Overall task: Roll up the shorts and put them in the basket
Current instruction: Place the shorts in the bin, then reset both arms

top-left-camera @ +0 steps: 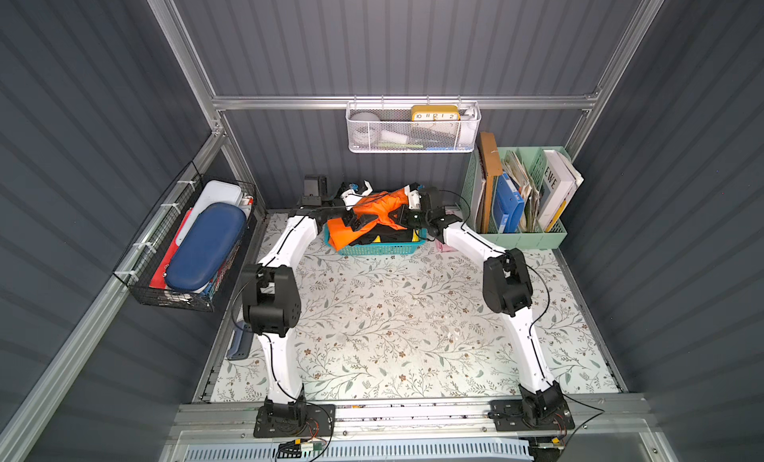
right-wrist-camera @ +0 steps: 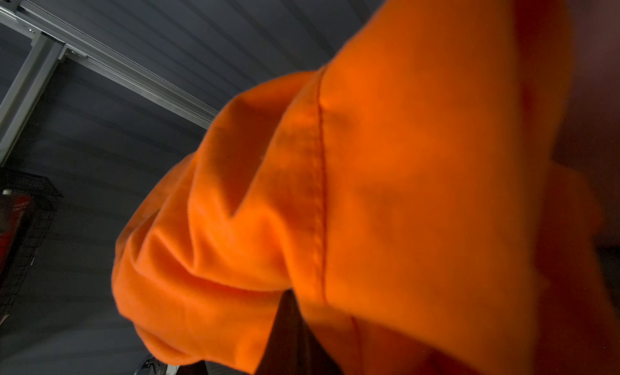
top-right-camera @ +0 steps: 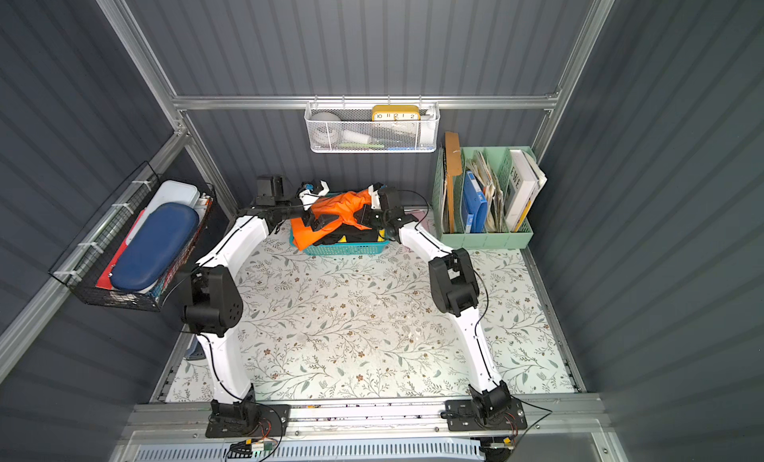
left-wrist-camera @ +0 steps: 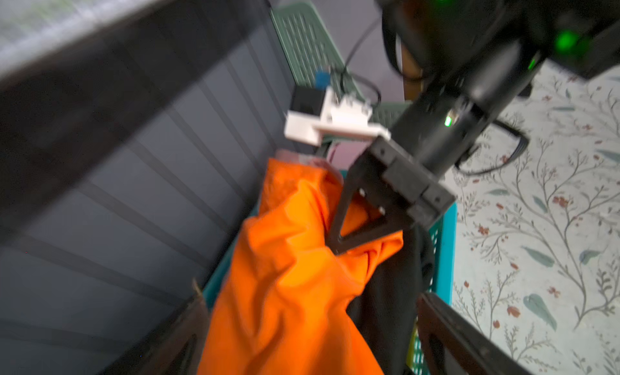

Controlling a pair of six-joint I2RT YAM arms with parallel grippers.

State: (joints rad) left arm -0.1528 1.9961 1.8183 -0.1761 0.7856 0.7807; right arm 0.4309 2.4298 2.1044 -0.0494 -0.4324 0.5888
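Observation:
The orange shorts point(top-left-camera: 372, 210) point(top-right-camera: 337, 210) hang bunched above a teal basket point(top-left-camera: 380, 249) point(top-right-camera: 347, 249) at the back of the table. The black shorts point(top-left-camera: 380, 237) point(left-wrist-camera: 389, 289) lie in the basket beneath them. My right gripper point(top-left-camera: 403, 216) point(left-wrist-camera: 339, 245) is shut on a fold of the orange shorts point(left-wrist-camera: 295, 272) and holds it up. My left gripper point(top-left-camera: 357, 222) point(left-wrist-camera: 308, 292) is open, its fingers point(left-wrist-camera: 446, 329) wide apart either side of the hanging orange fabric. Orange cloth point(right-wrist-camera: 402, 188) fills the right wrist view, with one dark finger point(right-wrist-camera: 288, 323) showing.
A green file organizer point(top-left-camera: 521, 199) with books stands right of the basket. A white mesh bin point(top-left-camera: 413, 129) hangs on the back wall above. A black wire basket point(top-left-camera: 186, 249) hangs on the left wall. The table wears a floral cover point(top-left-camera: 392, 323).

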